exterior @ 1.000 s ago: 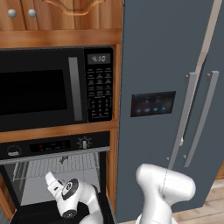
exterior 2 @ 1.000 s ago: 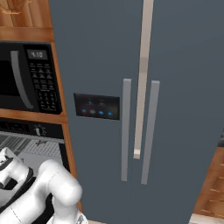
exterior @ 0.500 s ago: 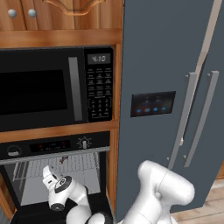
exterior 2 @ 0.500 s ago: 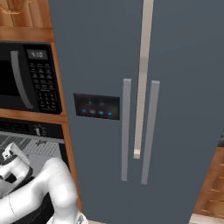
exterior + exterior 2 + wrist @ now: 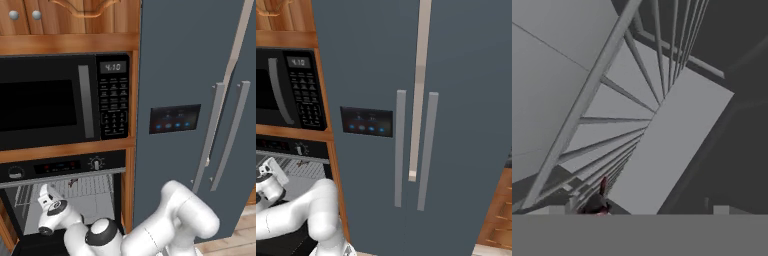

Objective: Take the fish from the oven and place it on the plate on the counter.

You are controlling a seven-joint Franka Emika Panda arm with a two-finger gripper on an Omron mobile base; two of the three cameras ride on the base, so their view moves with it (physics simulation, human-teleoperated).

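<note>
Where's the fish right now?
The fish lies on the wire rack inside the open oven, below the microwave; in the hand view it sits low and left.

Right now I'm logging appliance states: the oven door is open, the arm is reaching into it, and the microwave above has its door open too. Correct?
Not quite. The microwave door is shut, flush with its keypad, as the left base view shows. The rest holds: the oven below is open, and the arm reaches into it among the wire racks.
</note>
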